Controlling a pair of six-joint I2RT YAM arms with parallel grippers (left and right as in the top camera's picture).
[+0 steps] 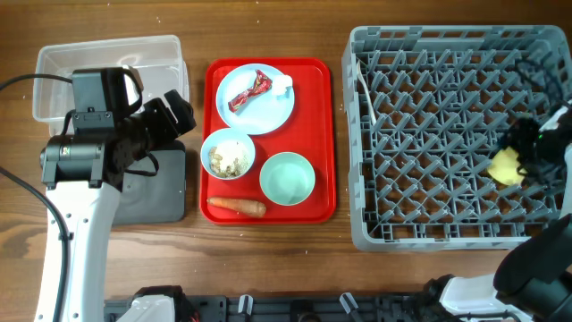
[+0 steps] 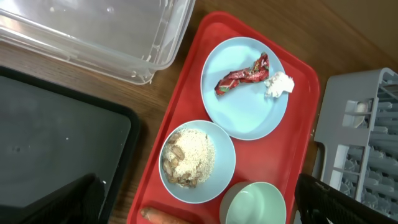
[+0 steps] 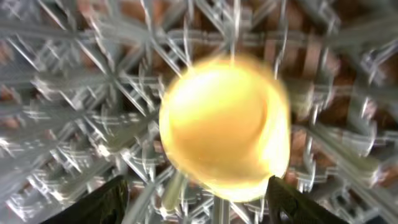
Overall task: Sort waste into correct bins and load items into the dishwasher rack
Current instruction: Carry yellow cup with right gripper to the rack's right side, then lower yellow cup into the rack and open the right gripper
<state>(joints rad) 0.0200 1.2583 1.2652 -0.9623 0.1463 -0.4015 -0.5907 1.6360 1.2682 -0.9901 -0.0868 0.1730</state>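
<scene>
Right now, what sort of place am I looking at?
Probably a staged dish-return station on a wooden table: a red tray of used dishes, a grey dishwasher rack, a clear bin and a dark bin.

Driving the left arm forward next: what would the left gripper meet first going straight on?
The left gripper would probably meet the bowl of food scraps on the red tray; depth unclear.

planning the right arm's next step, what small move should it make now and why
Probably lower the right gripper slightly and release: the yellow item hangs between its jaws just above the rack grid, seemingly not seated yet.
</scene>
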